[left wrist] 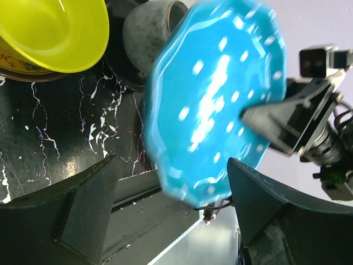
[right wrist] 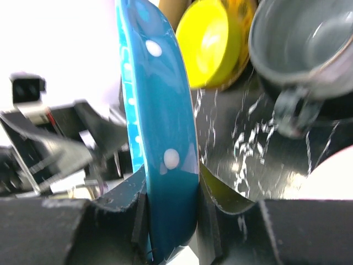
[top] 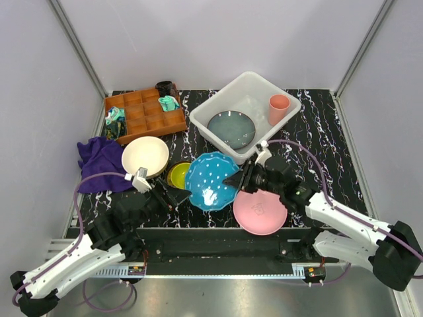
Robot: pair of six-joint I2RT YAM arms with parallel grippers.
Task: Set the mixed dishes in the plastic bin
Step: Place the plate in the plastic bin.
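Observation:
My right gripper (top: pixel 236 179) is shut on the right rim of the blue white-dotted plate (top: pixel 210 179) and holds it tilted up off the table; in the right wrist view the plate (right wrist: pixel 165 138) stands on edge between the pads (right wrist: pixel 171 221). My left gripper (top: pixel 173 197) is open and empty just left of that plate (left wrist: pixel 215 99), its fingers (left wrist: pixel 83 204) wide apart. The plastic bin (top: pixel 219 95) holds a grey-blue plate (top: pixel 231 129) and a pink cup (top: pixel 278 109). On the table lie the pink plate (top: pixel 260 211), cream bowl (top: pixel 145 156), yellow bowl (top: pixel 178 175) and a grey mug (right wrist: pixel 300 44).
A purple cloth (top: pixel 99 162) lies at the left edge. A brown wooden compartment tray (top: pixel 145 113) with small items stands at the back left, beside the bin. The grey mug (left wrist: pixel 151 33) sits on a dark saucer right of the yellow bowl (left wrist: pixel 55 33).

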